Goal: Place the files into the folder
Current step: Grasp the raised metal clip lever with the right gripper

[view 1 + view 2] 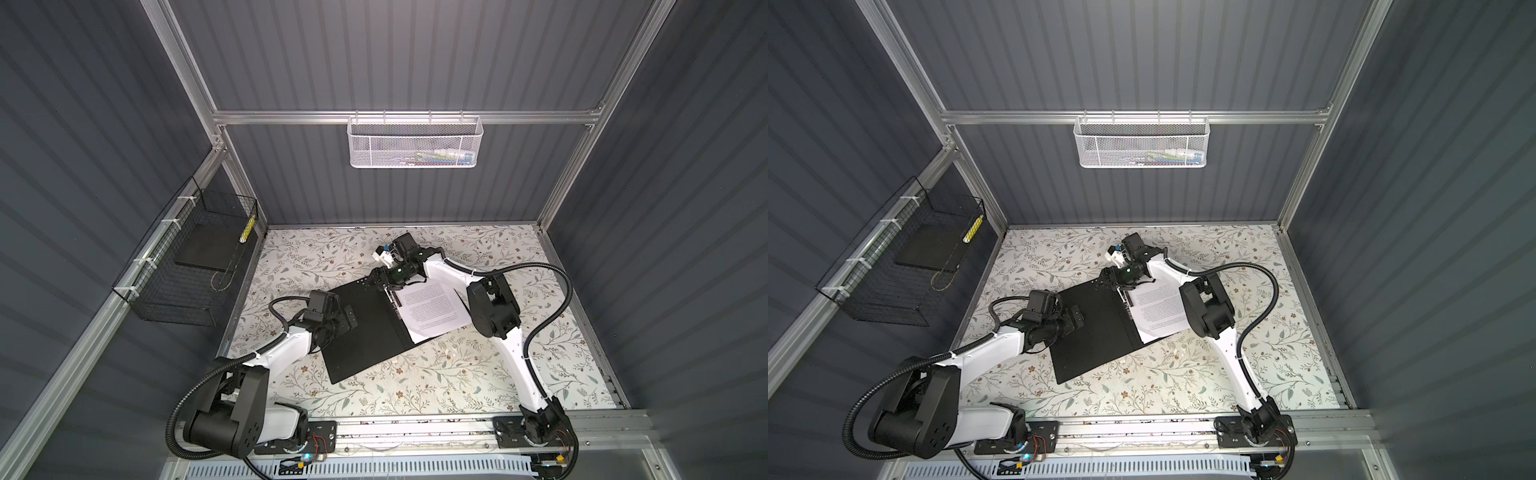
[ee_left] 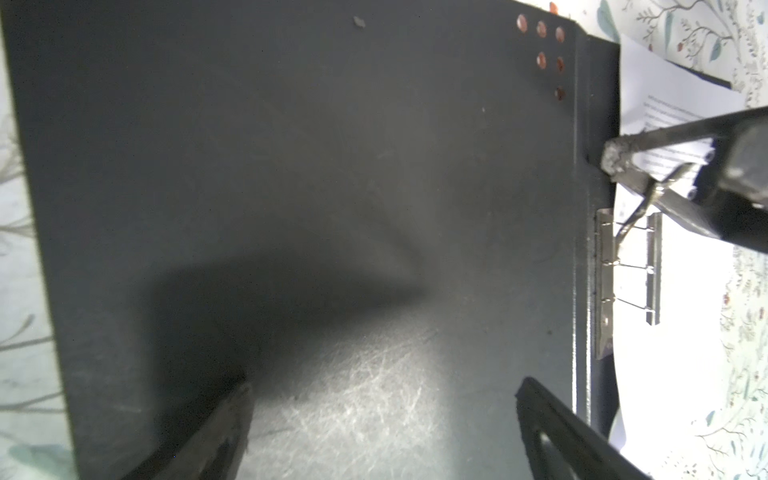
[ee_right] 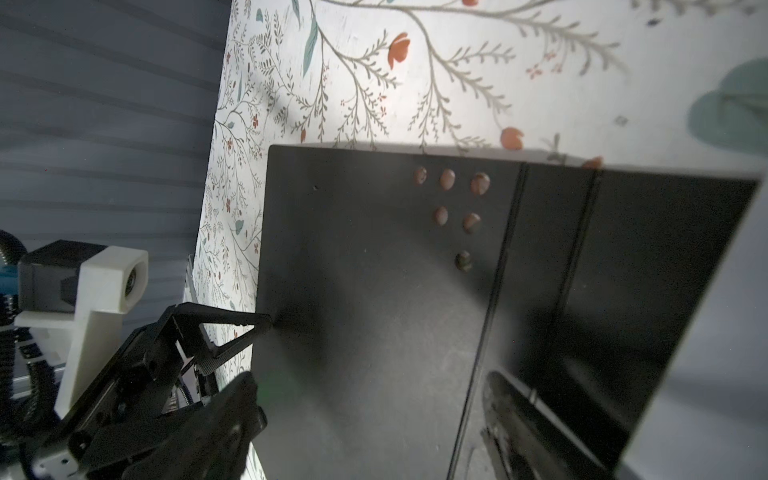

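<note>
Plainly, the folder (image 1: 365, 332) (image 1: 1096, 336) lies open on the flowered table (image 1: 457, 374) (image 1: 1183, 382), black inside facing up, set at a slant near the middle in both top views. The files (image 1: 432, 307) (image 1: 1158, 309) rest on its right-hand half, white sheets with small print. They lie a little askew, and one corner pokes past the folder's near edge.

A metal clip (image 2: 602, 282) sits beside the spine, its wire arms reaching to a bar over the paper. The glare there is strong, so I cannot tell whether the bar presses on the sheets.

The left pincer (image 1: 348, 320) (image 1: 1073, 318) (image 2: 382, 407) is over the outer edge of the bare left cover, its jaws spread wide with nothing between them. In the right wrist view one of its fingertips (image 3: 262, 322) is right at that edge.

The right pincer (image 1: 388, 282) (image 1: 1121, 282) (image 3: 374, 399) is at the far end of the spine, its jaws well apart with one either side of the spine crease, gripping nothing. From the left wrist view one of its fingertips (image 2: 615, 160) is at the spine, just beyond the clip. A cluster of small orange dots (image 3: 446, 178) (image 2: 540, 29) marks the cover's far corner nearby.
</note>
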`<control>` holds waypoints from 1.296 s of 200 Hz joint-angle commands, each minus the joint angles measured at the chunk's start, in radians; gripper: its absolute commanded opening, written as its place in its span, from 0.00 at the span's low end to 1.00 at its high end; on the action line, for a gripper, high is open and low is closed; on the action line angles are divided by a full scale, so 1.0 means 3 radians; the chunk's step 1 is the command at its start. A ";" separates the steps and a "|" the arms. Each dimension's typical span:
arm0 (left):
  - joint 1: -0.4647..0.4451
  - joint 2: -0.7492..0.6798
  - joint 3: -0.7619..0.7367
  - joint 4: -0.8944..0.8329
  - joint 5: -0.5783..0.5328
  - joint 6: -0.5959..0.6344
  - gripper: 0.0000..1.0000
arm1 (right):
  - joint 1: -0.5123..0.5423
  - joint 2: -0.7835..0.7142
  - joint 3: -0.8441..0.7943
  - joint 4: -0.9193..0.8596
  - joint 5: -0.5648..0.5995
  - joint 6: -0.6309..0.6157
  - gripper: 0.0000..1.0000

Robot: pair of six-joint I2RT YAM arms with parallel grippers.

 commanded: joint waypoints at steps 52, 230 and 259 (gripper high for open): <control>0.0016 -0.0038 -0.0027 -0.0279 -0.0048 0.0075 1.00 | 0.0014 -0.0529 -0.0345 -0.0127 -0.0153 -0.0174 0.85; 0.0016 0.0015 -0.0061 -0.0143 0.0071 0.0052 1.00 | -0.0247 -0.1581 -0.2288 0.0803 -0.0247 0.1191 0.58; 0.0016 0.0014 -0.0108 -0.0142 0.0076 0.0021 1.00 | -0.0250 -0.1453 -0.2194 0.0906 -0.0346 0.1276 0.53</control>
